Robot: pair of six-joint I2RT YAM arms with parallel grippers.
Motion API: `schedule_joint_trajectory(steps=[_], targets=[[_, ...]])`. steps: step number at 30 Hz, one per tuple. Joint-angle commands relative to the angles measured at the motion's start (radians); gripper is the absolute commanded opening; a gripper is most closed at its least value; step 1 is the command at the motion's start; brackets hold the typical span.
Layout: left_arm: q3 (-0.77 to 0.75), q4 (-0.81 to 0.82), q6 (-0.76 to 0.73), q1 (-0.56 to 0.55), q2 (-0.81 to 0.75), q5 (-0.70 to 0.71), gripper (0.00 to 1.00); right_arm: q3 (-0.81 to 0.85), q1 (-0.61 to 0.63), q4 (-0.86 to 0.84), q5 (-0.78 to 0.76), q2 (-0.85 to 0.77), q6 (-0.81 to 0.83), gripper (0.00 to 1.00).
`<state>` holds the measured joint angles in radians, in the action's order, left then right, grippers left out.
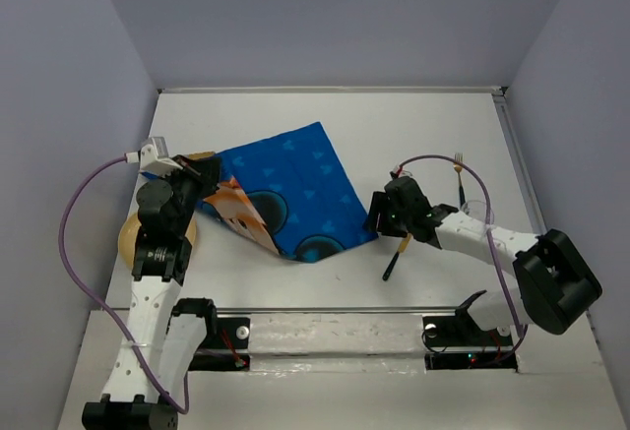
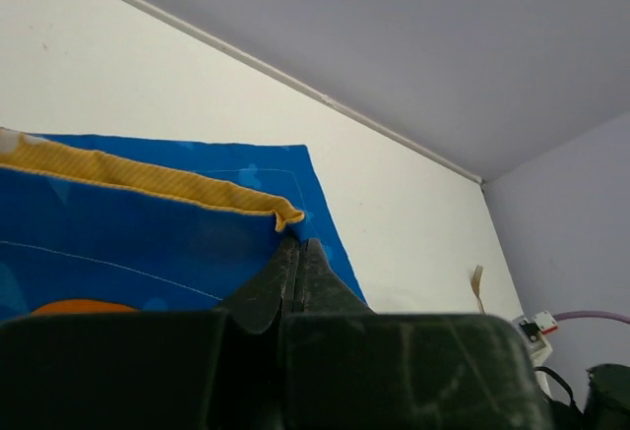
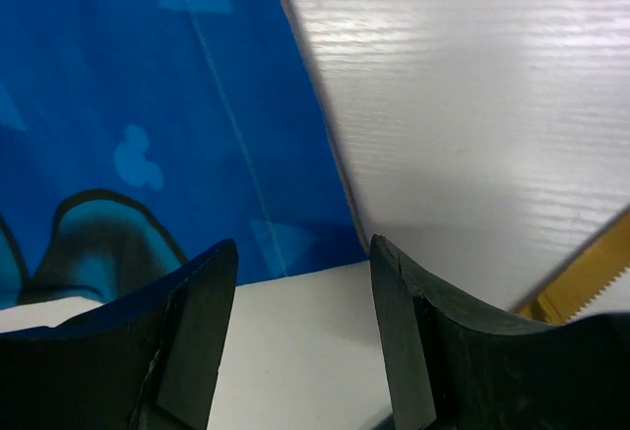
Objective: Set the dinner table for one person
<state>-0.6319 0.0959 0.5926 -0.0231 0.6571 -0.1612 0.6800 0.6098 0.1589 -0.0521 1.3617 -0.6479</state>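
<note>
The white dinner table (image 1: 394,125) carries a blue Mickey-print placemat (image 1: 295,189), lying askew. My left gripper (image 1: 210,176) is shut on the placemat's left corner and holds it lifted and folded over, so the orange-yellow underside (image 1: 239,215) shows. In the left wrist view the shut gripper (image 2: 299,249) pinches the blue cloth (image 2: 148,243) beside its yellow edge (image 2: 148,184). My right gripper (image 1: 378,217) is open and empty at the placemat's right corner. In the right wrist view this gripper (image 3: 300,322) straddles the cloth's corner with its open fingers.
A gold fork (image 1: 459,169) lies at the far right, also in the left wrist view (image 2: 476,282). A knife with a black handle (image 1: 392,267) lies below the right gripper; its gold serrated blade (image 3: 581,273) shows beside the right finger. A tan plate (image 1: 128,238) sits under the left arm.
</note>
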Motion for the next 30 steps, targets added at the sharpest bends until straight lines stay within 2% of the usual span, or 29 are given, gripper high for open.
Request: schedule_joint_trajectory(steps=[1, 9, 16, 17, 18, 20, 23, 26, 27, 30], targets=[[-0.018, 0.077, -0.010, -0.029, -0.039, -0.032, 0.00, -0.019, 0.007, 0.047, -0.097, 0.002, -0.056, 0.61], [-0.008, 0.059, -0.036, -0.075, -0.062, -0.009, 0.00, 0.033, 0.099, 0.099, -0.167, 0.112, -0.098, 0.59], [-0.018, 0.045, -0.053, -0.100, -0.077, 0.006, 0.00, 0.081, 0.151, 0.178, -0.245, 0.198, -0.122, 0.52], [-0.020, 0.044, -0.054, -0.101, -0.077, 0.006, 0.00, 0.085, 0.160, 0.188, -0.258, 0.207, -0.125, 0.49], [-0.022, 0.044, -0.054, -0.104, -0.082, 0.008, 0.00, 0.092, 0.160, 0.201, -0.268, 0.215, -0.128, 0.42], [-0.019, 0.045, -0.053, -0.112, -0.082, 0.008, 0.00, 0.102, 0.160, 0.208, -0.296, 0.232, -0.130, 0.39], [-0.018, 0.045, -0.053, -0.116, -0.079, 0.006, 0.00, 0.110, 0.160, 0.215, -0.318, 0.232, -0.134, 0.16], [-0.022, 0.045, -0.054, -0.118, -0.076, 0.008, 0.00, 0.110, 0.160, 0.218, -0.344, 0.209, -0.136, 0.04], [-0.023, 0.045, -0.054, -0.118, -0.073, 0.006, 0.00, 0.110, 0.160, 0.217, -0.351, 0.182, -0.134, 0.00], [-0.025, 0.051, -0.053, -0.118, -0.068, 0.008, 0.00, 0.115, 0.160, 0.191, -0.379, 0.092, -0.104, 0.00]])
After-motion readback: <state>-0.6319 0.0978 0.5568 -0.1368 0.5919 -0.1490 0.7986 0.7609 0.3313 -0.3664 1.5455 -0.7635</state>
